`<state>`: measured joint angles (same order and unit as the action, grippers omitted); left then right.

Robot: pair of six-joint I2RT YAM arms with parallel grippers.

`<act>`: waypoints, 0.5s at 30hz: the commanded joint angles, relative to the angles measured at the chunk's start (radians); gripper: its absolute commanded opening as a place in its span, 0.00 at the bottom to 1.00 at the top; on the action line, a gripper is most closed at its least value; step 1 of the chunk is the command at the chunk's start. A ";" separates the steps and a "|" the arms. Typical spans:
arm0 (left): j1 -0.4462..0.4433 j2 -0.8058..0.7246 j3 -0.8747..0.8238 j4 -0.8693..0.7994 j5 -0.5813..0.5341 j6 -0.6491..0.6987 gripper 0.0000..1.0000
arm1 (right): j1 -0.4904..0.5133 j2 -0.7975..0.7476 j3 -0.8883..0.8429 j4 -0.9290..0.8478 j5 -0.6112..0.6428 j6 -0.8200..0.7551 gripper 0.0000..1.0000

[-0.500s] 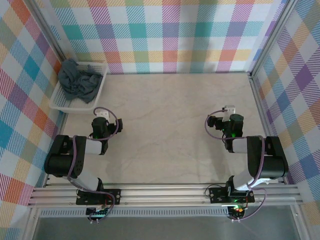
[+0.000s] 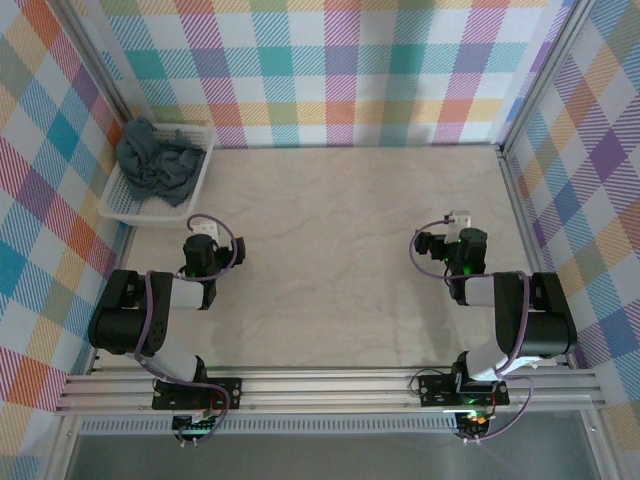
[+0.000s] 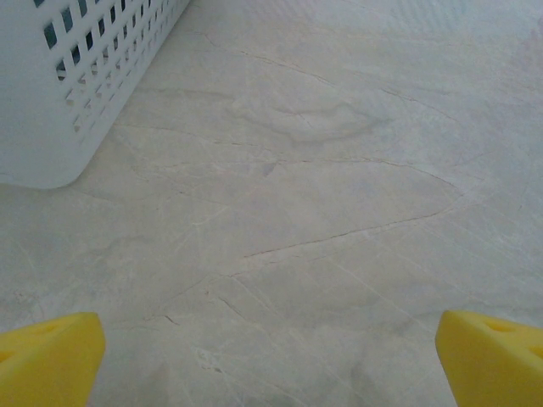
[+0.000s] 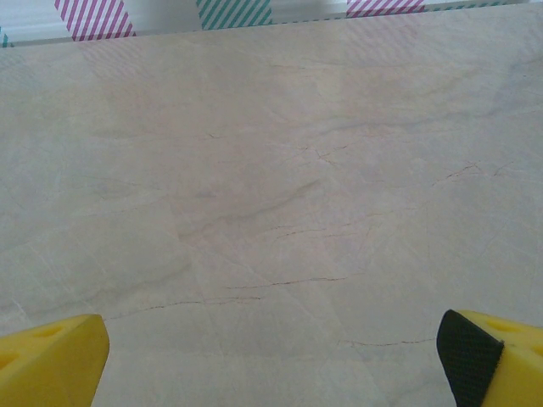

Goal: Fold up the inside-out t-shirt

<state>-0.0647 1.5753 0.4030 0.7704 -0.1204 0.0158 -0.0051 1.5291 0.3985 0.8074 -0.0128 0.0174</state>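
Note:
The inside-out t-shirt [image 2: 157, 163] lies crumpled in a slate blue-grey heap inside the white mesh basket [image 2: 198, 177] at the table's far left. My left gripper [image 2: 204, 231] rests low on the table just in front of that basket, open, its yellow fingertips [image 3: 49, 356] far apart over bare tabletop. My right gripper [image 2: 459, 222] sits over the right half of the table, far from the shirt, also open, with its yellow fingertips [image 4: 53, 360] wide apart and nothing between them.
The basket's corner [image 3: 51, 102] stands close to the left gripper's upper left. Aluminium posts and checked walls [image 2: 330, 70] close in the table [image 2: 340, 250] at the back and sides. A metal rail [image 2: 330, 385] runs along the near edge.

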 commanded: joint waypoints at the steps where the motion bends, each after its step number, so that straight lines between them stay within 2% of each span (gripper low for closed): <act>1: -0.006 -0.011 0.017 0.039 0.005 0.007 1.00 | 0.008 0.005 0.011 0.027 -0.017 -0.010 1.00; 4: -0.006 -0.011 0.015 0.043 0.005 0.006 1.00 | 0.007 -0.019 0.014 0.005 -0.020 -0.006 1.00; 6: -0.006 -0.020 0.005 0.053 0.004 0.006 1.00 | 0.008 -0.100 0.013 -0.054 0.011 -0.001 1.00; 8: -0.010 -0.080 -0.027 0.062 -0.008 0.008 1.00 | 0.013 -0.253 0.027 -0.220 0.094 0.044 1.00; 10: -0.035 -0.207 -0.046 -0.005 -0.081 0.008 1.00 | 0.013 -0.404 0.098 -0.468 0.163 0.201 1.00; 12: -0.062 -0.371 -0.013 -0.159 -0.154 -0.011 1.00 | 0.016 -0.480 0.206 -0.710 0.077 0.275 1.00; 15: -0.073 -0.546 0.142 -0.453 -0.223 -0.120 1.00 | 0.027 -0.462 0.392 -0.985 -0.102 0.364 1.00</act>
<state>-0.1272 1.1393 0.4217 0.5316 -0.2386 -0.0189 0.0055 1.0580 0.6640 0.1898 0.0246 0.2359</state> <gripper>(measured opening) 0.998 0.996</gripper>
